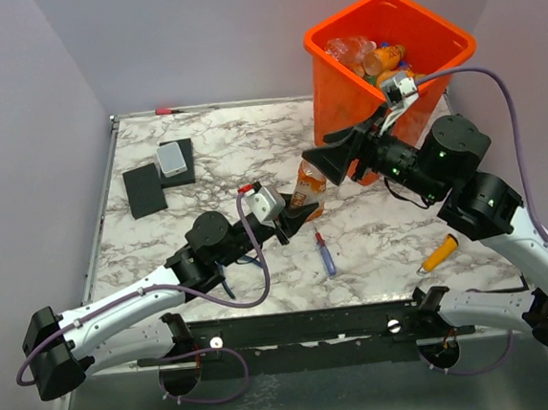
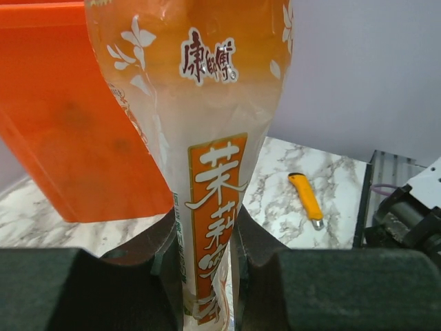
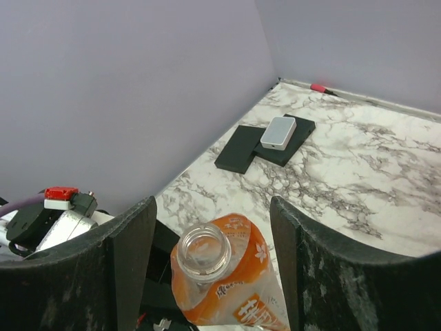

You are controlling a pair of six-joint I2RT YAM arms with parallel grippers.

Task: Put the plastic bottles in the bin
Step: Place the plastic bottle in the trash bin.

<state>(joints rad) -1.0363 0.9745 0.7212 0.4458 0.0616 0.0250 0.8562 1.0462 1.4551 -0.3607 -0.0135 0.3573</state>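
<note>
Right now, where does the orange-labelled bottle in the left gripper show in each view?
Top external: the orange bottle is mid-table, at the tip of the left gripper, just left of the bin.
Left wrist: it fills the centre, running top to bottom.
Right wrist: bottom centre, open neck facing the camera.
Shared landmark: the marble table.

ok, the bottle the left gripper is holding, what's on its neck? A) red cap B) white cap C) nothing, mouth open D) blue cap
C: the right wrist view looks down on the bottle held by the left gripper; its clear mouth is open, uncapped.
</note>
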